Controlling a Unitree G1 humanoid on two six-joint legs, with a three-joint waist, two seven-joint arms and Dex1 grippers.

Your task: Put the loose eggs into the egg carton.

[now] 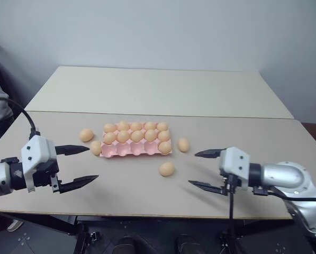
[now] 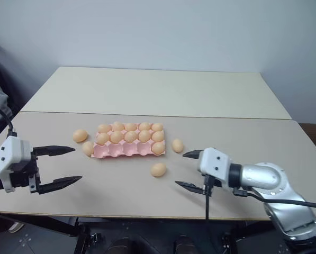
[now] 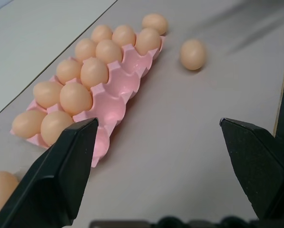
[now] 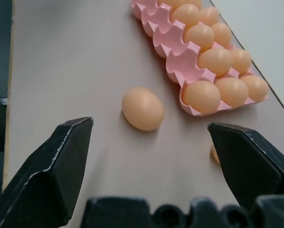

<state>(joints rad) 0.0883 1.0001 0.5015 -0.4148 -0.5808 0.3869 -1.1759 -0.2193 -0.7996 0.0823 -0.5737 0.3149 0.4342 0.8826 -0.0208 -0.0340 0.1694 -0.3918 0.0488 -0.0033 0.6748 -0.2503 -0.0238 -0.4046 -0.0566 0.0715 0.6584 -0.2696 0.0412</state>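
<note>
Pink egg carton [image 1: 137, 148] mid-desk [image 1: 147, 196], front row mostly bare, four loose eggs [image 1: 166, 169] around it, left pincer [image 1: 78, 166] and right pincer [image 1: 206, 170] both wide, empty, over the bare front edge.

Both grippers, left [image 1: 78, 166] and right [image 1: 206, 170], hover with fingers spread (empty).

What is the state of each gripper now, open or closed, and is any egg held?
Left gripper: open, holding nothing.
Right gripper: open, holding nothing; a loose egg lies on the table ahead of it.
</note>
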